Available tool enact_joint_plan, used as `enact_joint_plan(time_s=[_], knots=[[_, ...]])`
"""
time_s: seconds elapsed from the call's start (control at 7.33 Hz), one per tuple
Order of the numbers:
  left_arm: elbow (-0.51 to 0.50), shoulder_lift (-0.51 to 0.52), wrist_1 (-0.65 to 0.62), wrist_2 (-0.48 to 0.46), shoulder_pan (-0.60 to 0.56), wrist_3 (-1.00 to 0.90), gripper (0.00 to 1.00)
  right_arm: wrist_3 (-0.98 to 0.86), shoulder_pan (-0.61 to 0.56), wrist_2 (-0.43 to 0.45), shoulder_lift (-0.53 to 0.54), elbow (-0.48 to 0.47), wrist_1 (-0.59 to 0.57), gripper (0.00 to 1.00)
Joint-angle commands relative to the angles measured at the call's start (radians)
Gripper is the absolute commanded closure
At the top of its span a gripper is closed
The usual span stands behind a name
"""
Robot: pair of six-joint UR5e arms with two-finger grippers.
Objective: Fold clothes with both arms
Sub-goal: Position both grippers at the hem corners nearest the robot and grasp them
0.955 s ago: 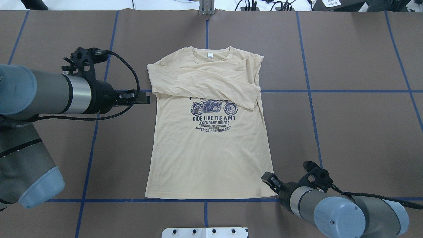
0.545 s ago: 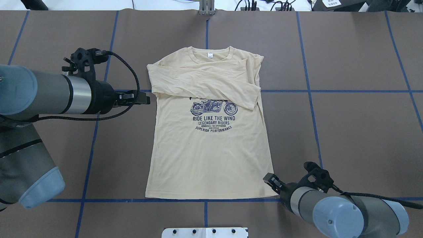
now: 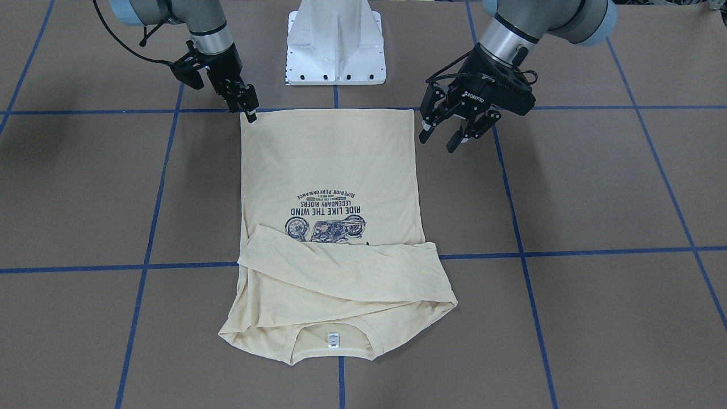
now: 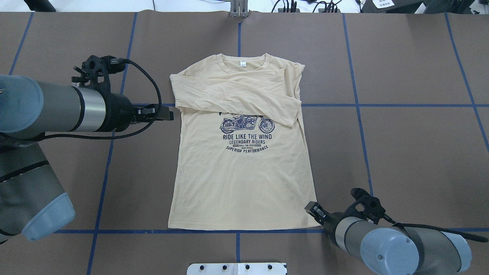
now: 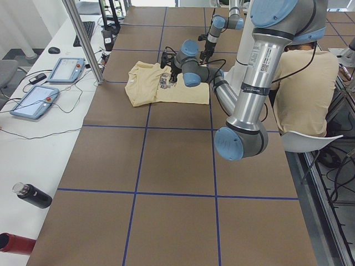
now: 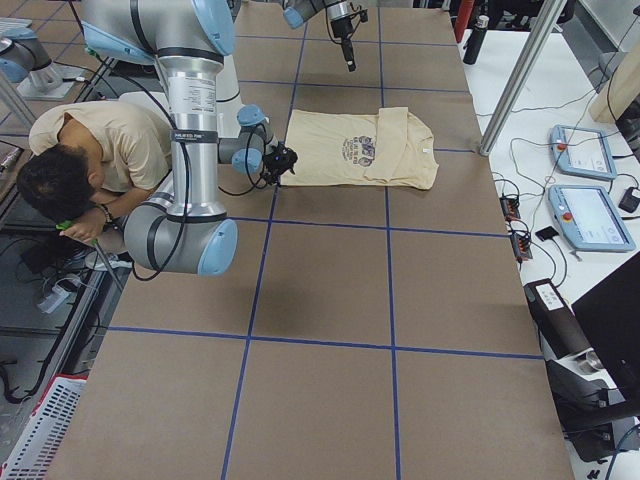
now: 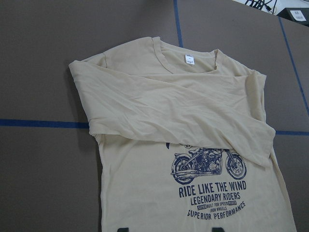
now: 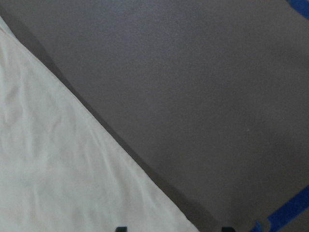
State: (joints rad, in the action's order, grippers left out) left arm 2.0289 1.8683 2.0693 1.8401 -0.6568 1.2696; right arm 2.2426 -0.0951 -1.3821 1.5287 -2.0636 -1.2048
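Note:
The cream-yellow T-shirt (image 4: 240, 179) lies flat, print up, with both long sleeves folded across the chest above the motorcycle print. Its neck label (image 4: 242, 63) is at the far end. My left gripper (image 4: 168, 113) is open and empty, held high beside the shirt's left edge. In the front view it is on the right (image 3: 440, 139), and its wrist view looks down on the shirt (image 7: 193, 111). My right gripper (image 3: 250, 113) is open, low at the near right hem corner (image 4: 310, 208). Its wrist view shows the shirt's edge (image 8: 58, 169) running between the two fingertips.
The white pedestal base (image 3: 335, 45) stands just behind the hem. Blue tape lines cross the brown table (image 4: 401, 152). A seated person (image 6: 90, 150) is beside the robot. Control tablets (image 5: 66, 69) lie on the white side bench.
My right gripper has shifted slightly towards the near hem corner. The left arm and the shirt have not moved.

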Motion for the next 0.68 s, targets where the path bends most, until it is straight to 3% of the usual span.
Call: enact_joint_plan(time_s=[0.0, 0.27, 0.41, 0.55], knots=[[-0.001, 0.002, 0.000, -0.001, 0.000, 0.001, 0.35, 0.000, 0.005, -0.002, 0.001, 0.000, -0.001, 0.30], [-0.001, 0.002, 0.000, -0.001, 0.000, 0.001, 0.35, 0.000, 0.009, -0.002, 0.002, 0.003, -0.001, 0.36], [-0.001, 0.002, 0.000, -0.001, 0.000, 0.001, 0.35, 0.000, 0.012, 0.000, 0.002, 0.000, -0.001, 0.49], [-0.001, 0.000, 0.000, -0.021, 0.002, 0.001, 0.35, 0.000, 0.014, 0.000, 0.004, 0.000, -0.001, 0.74]])
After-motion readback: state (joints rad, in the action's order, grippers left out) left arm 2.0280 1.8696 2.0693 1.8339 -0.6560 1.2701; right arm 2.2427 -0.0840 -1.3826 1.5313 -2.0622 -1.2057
